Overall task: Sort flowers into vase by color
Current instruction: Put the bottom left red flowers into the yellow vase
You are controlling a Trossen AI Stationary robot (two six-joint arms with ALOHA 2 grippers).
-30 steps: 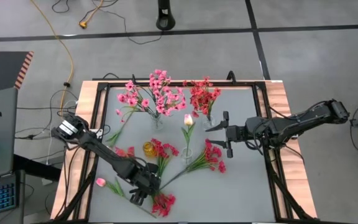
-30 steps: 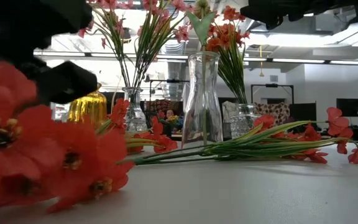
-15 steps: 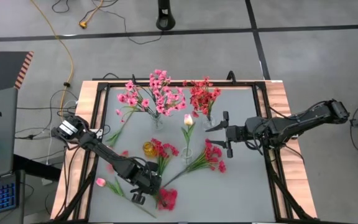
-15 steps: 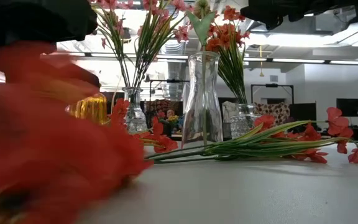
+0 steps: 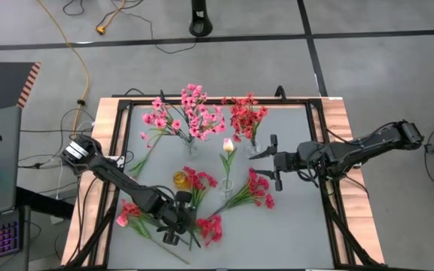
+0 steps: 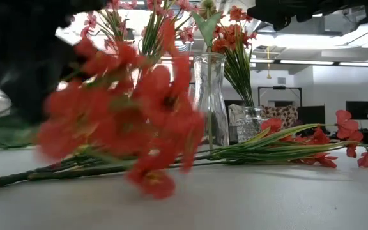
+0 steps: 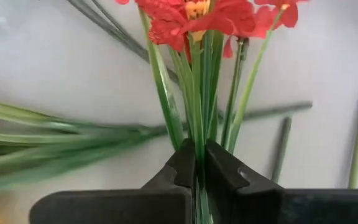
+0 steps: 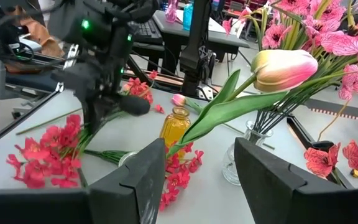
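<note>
overhead: left gripper [image 5: 173, 226] near the table's front-left, fingers [image 7: 185, 165] clenched on the green stems of a red sprig [image 5: 208, 228]. vs a sec ago the sprig's blooms have swung up and toward centre; it lay flat at the front edge, now it's lifted, blurred in the low view, so it reads as picked and on its way to a vase. right gripper [image 5: 271, 162] waits right of centre, jaws apart and empty, unmoved. where the flowers are: pink bunch [image 5: 191, 113] already in a clear vase at the back, red bunch [image 5: 246, 114] in a vase beside it, one pale tulip [image 5: 228, 145] in a tall glass vase [image 6: 208, 102] mid-table, small yellow vase [image 5: 180, 180] left of it. loose red sprigs [image 5: 253, 190] lie btwn the tulip vase and right gripper; another [image 5: 198, 183] beside the yellow vase; a pink bud [image 5: 122, 220] lies at the front-left edge, w/ a red cluster near it. room to move: the straight path to the red vase passes close by the tulip vase, which is tippable; going up first looks safest. front-right of the table [image 5: 300, 233] is bare. left arm sits close to the table's front-left frame, little slack there.
</note>
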